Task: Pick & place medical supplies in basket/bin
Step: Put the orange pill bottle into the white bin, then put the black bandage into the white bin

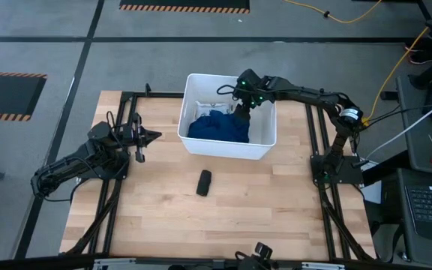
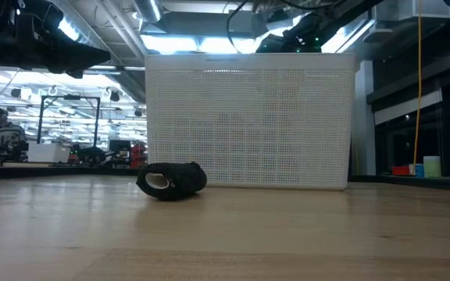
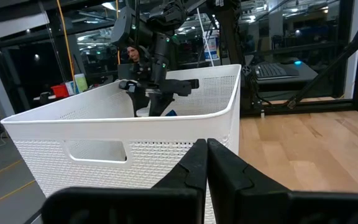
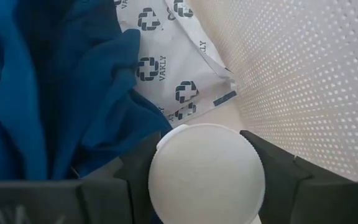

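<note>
Cap [image 4: 207, 174] between open jaws of right tool [image 4: 205, 177], wrist view only, inside tub [image 1: 265, 135]

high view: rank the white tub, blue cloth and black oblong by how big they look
1. white tub
2. dark blue cloth, lying inside the tub
3. small black oblong, on the table in front of the tub

All three differ plainly in size.

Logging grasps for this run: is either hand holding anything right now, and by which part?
The right hand, inside the white tub, has the white round cap between its open fingers but isn't holding it yet. The left hand holds nothing, its fingers closed together.
</note>
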